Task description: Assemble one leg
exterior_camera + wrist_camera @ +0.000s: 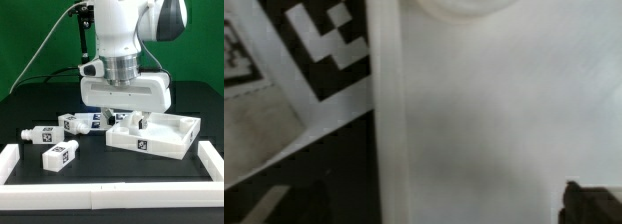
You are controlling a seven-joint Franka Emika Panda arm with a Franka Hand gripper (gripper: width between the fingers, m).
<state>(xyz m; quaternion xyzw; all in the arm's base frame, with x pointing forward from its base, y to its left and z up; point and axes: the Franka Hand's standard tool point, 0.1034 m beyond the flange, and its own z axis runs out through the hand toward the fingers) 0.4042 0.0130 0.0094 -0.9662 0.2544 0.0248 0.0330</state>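
leg (100, 121) lies flat near the middle of the worktop (25, 105), just beside the tabletop piece (170, 140); probably left there within easy reach for fitting; long axis roughly along the front edge, stub end unreadable; other legs (62, 153) loose toward the front corner on the exterior view's left; claw (131, 120) low over the tabletop piece's rim; spread, not pinching.
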